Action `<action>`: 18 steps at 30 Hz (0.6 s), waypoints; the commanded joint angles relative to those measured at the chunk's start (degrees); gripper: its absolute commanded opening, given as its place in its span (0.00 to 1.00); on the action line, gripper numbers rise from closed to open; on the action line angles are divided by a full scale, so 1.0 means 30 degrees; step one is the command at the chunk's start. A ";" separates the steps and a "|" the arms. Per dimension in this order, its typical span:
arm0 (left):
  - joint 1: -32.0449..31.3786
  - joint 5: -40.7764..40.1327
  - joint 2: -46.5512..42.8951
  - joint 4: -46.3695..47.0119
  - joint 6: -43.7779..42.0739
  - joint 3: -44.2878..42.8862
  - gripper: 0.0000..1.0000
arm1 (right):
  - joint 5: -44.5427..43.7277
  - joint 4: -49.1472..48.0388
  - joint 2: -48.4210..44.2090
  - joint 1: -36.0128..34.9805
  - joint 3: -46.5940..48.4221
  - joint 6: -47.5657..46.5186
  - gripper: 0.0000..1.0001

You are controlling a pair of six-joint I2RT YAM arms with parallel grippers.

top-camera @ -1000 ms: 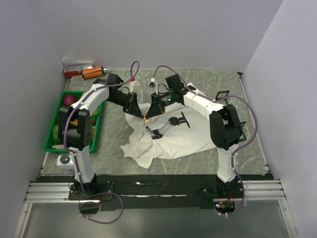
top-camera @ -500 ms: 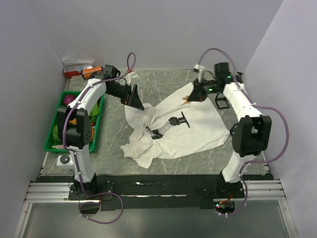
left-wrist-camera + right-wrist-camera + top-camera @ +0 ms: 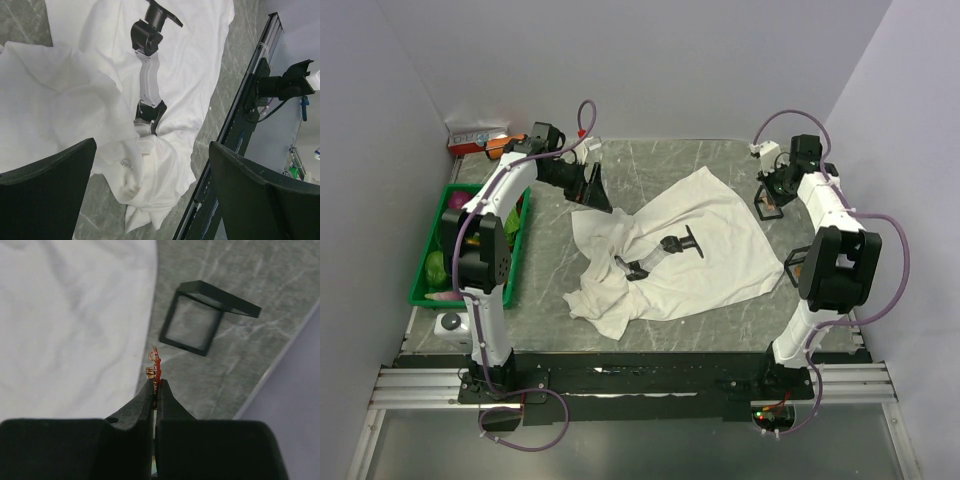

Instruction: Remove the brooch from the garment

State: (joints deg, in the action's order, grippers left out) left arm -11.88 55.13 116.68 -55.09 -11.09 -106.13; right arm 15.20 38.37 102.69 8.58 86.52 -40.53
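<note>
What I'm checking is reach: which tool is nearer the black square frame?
Right. The right tool, shut on the brooch, hangs close beside the black square frame; the open left tool is across the white garment, by its far left edge.

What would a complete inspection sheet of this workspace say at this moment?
Surface: grey marbled table, partly covered.
Job's things: white garment lies rumpled on the table; brooch is off it, pinched in right tool.
Clutter: black square frame right of garment; jointed bracket on garment; green basket at left.
Tools: left tool open, empty; right tool shut on brooch.
Cables: purple cables loop along both arms.
Surroundings: plain walls; red-and-white box and orange item at back left, small white item at front left.
</note>
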 commanded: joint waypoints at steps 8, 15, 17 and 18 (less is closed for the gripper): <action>-0.0054 -0.1297 -0.1863 0.0727 0.0299 0.1830 0.99 | -0.5799 -0.3853 0.3209 -0.0399 0.1042 -0.2455 0.00; -0.0112 -0.1327 -0.1834 0.0668 0.0328 0.1890 0.99 | -0.6239 -0.4557 0.3795 -0.0603 0.1043 -0.2982 0.00; -0.0142 -0.1357 -0.1775 0.0668 0.0328 0.1860 0.99 | -0.6415 -0.4791 0.3942 -0.0750 0.1043 -0.3157 0.00; -0.0171 -0.1357 -0.1746 0.0639 0.0328 0.1860 0.99 | -0.6444 -0.4879 0.4000 -0.0808 0.1072 -0.3159 0.00</action>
State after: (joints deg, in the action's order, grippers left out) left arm -11.88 51.03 114.76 -53.80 -10.76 -100.18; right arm -2.50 27.31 114.10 7.11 87.22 -48.51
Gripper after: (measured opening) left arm 0.994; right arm 0.025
